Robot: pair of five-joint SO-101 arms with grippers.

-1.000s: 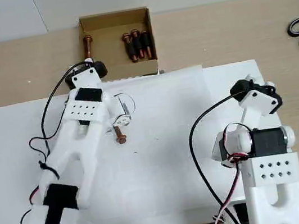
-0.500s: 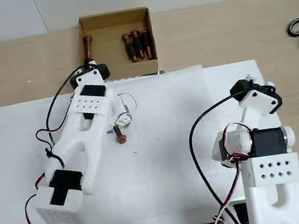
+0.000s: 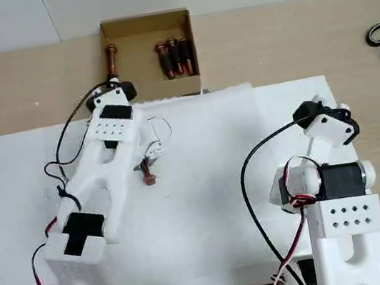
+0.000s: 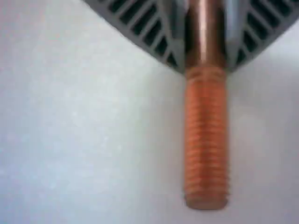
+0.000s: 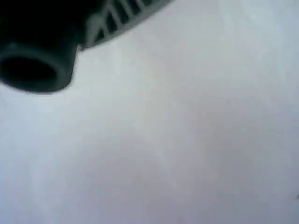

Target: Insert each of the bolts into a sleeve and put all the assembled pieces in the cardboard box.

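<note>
Left wrist view: copper-coloured bolt (image 4: 205,140), smooth shank and threaded tip, tight in the closed left end effector (image 4: 205,46).

Both arms are chunky white printed shells with black servo blocks showing through. The left arm (image 3: 102,178) and right arm (image 3: 350,240) each have a flat plate (image 3: 110,130) with two rows of little holes. A thin black cable (image 3: 247,198) loops off the right one, plus red and black wires (image 3: 299,201) by its joint. The fingers (image 4: 140,21) on the left one are grey and ribbed.
</note>
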